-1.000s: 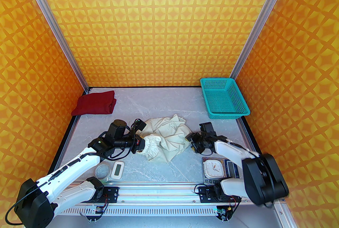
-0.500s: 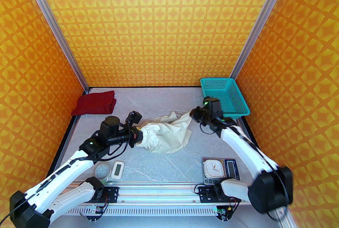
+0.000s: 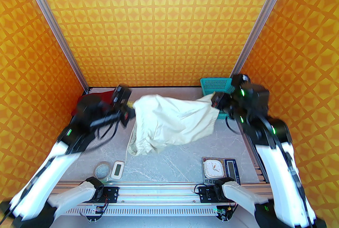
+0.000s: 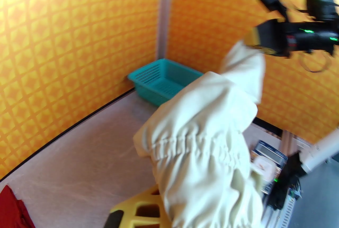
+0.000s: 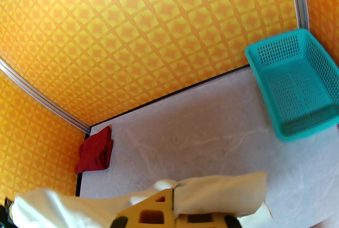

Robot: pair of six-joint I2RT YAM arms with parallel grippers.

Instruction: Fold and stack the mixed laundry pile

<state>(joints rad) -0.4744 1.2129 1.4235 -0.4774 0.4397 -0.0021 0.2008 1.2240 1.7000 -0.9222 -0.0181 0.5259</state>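
Note:
Cream-white shorts (image 3: pixel 172 121) hang stretched above the table between both grippers. My left gripper (image 3: pixel 131 105) is shut on the left end near the gathered waistband (image 4: pixel 190 142). My right gripper (image 3: pixel 214 101) is shut on the right corner of the fabric. The left wrist view shows one yellow finger (image 4: pixel 137 207) under the cloth and the right gripper (image 4: pixel 254 39) pinching the far corner. In the right wrist view the shorts (image 5: pixel 79 208) drape over my yellow fingers (image 5: pixel 159 212). The dark red shirt (image 5: pixel 94 151) lies folded at the back left corner, partly behind the left arm (image 3: pixel 107 94).
A teal mesh basket (image 5: pixel 294 81) stands at the back right corner, just behind the right wrist (image 3: pixel 215 84). Near the front edge are a tape roll (image 3: pixel 102 170), a small white timer (image 3: pixel 117 169) and a calculator carrying a white clock (image 3: pixel 218 167).
The right gripper closed on the shorts' right edge. Both arms then rose and drew apart toward the back, lifting the crumpled shorts off the table and stretching them out.

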